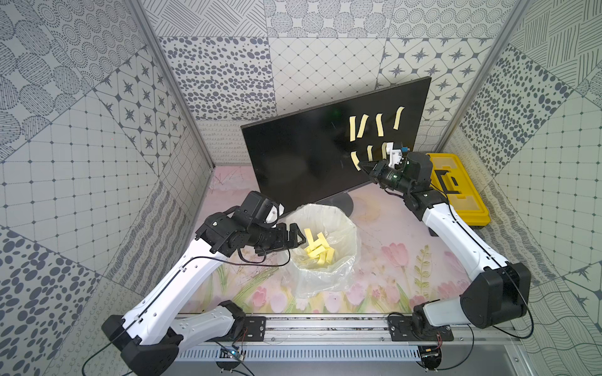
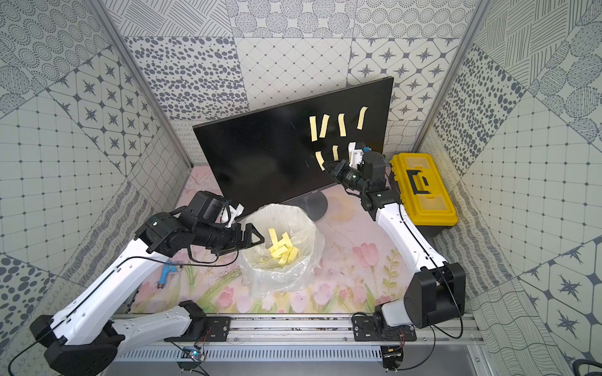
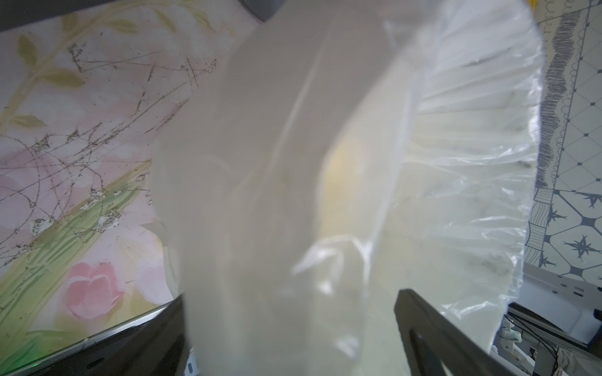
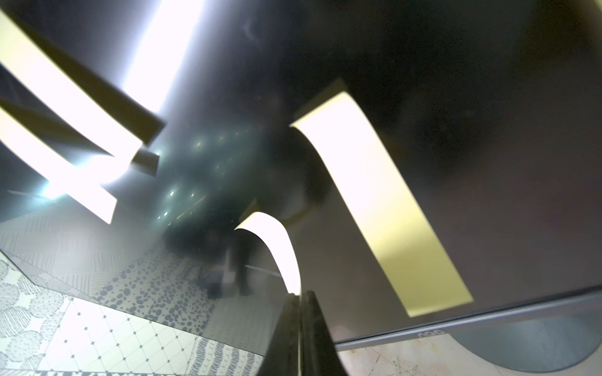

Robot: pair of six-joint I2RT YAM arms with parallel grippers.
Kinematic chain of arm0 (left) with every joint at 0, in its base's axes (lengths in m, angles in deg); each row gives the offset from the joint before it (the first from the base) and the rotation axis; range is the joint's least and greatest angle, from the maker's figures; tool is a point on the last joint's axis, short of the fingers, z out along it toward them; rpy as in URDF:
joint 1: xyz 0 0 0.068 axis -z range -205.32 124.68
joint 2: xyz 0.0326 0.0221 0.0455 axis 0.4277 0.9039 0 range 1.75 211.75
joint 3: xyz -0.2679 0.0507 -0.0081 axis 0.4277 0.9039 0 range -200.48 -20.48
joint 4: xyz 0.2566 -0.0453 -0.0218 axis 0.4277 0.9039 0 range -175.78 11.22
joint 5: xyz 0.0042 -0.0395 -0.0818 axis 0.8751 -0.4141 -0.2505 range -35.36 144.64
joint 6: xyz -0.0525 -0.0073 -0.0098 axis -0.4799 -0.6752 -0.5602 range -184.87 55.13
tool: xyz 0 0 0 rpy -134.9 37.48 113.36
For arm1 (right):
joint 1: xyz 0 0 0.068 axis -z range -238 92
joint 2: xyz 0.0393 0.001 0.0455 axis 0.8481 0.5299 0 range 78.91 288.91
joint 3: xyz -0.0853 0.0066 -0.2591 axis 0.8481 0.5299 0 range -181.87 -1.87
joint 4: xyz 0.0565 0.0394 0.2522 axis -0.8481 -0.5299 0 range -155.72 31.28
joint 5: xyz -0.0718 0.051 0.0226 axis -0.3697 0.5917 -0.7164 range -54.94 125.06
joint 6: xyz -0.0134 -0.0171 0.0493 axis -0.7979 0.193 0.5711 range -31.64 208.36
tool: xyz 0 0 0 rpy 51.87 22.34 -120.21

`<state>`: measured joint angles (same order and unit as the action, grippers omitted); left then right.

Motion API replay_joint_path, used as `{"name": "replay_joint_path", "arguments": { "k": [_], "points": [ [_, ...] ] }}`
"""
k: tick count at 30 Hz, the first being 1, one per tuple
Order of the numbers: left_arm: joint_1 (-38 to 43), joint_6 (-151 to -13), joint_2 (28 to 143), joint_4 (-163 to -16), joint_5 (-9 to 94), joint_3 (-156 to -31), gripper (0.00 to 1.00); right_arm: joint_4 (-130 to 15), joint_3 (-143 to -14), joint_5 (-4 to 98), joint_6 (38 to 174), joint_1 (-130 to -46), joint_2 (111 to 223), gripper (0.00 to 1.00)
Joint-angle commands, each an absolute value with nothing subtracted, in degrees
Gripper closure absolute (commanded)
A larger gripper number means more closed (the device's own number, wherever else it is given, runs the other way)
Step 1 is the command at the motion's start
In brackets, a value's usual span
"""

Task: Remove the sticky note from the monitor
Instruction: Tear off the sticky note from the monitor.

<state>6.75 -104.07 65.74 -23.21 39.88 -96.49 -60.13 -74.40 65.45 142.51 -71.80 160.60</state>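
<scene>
Clearly the right claw is pinched narrow on the free, curled end of one sticky note, whose other end looks stuck to the monitor. That strip sits in the lower row on the monitor's screen, at the end of the row nearest the monitor's middle. A neighbouring strip lies just beside it, with more above. The bite takes only the tip, so I judge that a sharp pull could slip the paper out or tear it. A sideways drag could brush the neighbour loose or scrape the tips on the monitor's glass. In front of the monitor's stand, the left claw stands wide at the rim of the lined bin, which holds loose yellow strips.
</scene>
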Motion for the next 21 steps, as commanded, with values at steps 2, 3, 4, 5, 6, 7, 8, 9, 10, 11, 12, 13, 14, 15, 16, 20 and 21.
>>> {"name": "replay_joint_path", "arguments": {
  "k": [2, 3, 4, 5, 6, 7, 8, 9, 10, 11, 12, 13, 14, 15, 16, 20, 21],
  "points": [
    [7.11, -104.37, 65.42, -23.73, 40.22, -96.31, 0.01, -57.08, -74.87, 66.32, 142.54, -71.54, 160.22, 1.00],
    [7.10, -104.42, 65.38, -23.73, 40.30, -96.25, 0.01, -56.91, -74.45, 66.41, 142.67, -71.54, 159.94, 1.00],
    [7.12, -104.42, 65.34, -23.73, 40.38, -96.20, 0.01, -56.82, -74.06, 66.54, 142.82, -71.54, 159.53, 1.00],
    [7.13, -104.50, 65.25, -23.66, 40.40, -96.12, 0.01, -56.61, -73.67, 66.71, 143.11, -71.54, 159.15, 1.00],
    [7.15, -104.55, 65.27, -23.67, 40.45, -96.03, 0.01, -56.35, -73.22, 66.90, 143.32, -71.54, 158.67, 1.00],
    [7.11, -104.59, 65.30, -23.64, 40.41, -95.97, 0.01, -56.20, -72.87, 67.02, 143.48, -71.54, 158.08, 1.00],
    [7.13, -104.64, 65.30, -23.69, 40.41, -95.90, 0.01, -56.24, -72.49, 67.15, 143.62, -71.52, 157.44, 1.00],
    [7.11, -104.68, 65.30, -23.67, 40.45, -95.90, 0.01, -56.37, -72.25, 67.21, 143.59, -71.48, 156.75, 1.00],
    [7.15, -104.68, 65.30, -23.64, 40.49, -95.88, 0.01, -56.79, -72.00, 67.30, 143.47, -71.51, 156.07, 1.00],
    [7.11, -104.74, 65.26, -23.72, 40.49, -95.83, 0.01, -57.16, -71.74, 67.31, 143.28, -71.53, 155.50, 1.00],
    [7.09, -104.77, 65.27, -23.73, 40.49, -95.84, 0.01, -57.47, -71.50, 67.31, 143.21, -71.54, 154.86, 1.00],
    [7.10, -104.77, 65.30, -23.82, 40.49, -95.89, 0.01, -57.80, -71.34, 67.23, 143.13, -71.54, 154.23, 1.00],
    [7.15, -104.77, 65.28, -23.86, 40.49, -95.87, 0.01, -58.15, -71.09, 67.22, 143.08, -71.54, 153.70, 1.00],
    [7.11, -104.77, 65.23, -23.90, 40.56, -95.83, 0.01, -58.63, -70.79, 67.27, 143.04, -71.54, 153.17, 1.00],
    [7.11, -104.77, 65.28, -23.89, 40.56, -95.76, 0.01, -58.82, -70.58, 67.42, 143.03, -71.54, 152.65, 1.00],
    [7.13, -104.88, 65.13, -23.89, 40.75, -95.62, 0.01, -60.08, -69.05, 68.96, 143.28, -71.70, 149.81, 1.00],
    [7.11, -105.01, 65.06, -23.99, 40.76, -95.54, 0.01, -60.62, -68.80, 69.30, 143.29, -71.92, 148.93, 1.00]
  ]
}}
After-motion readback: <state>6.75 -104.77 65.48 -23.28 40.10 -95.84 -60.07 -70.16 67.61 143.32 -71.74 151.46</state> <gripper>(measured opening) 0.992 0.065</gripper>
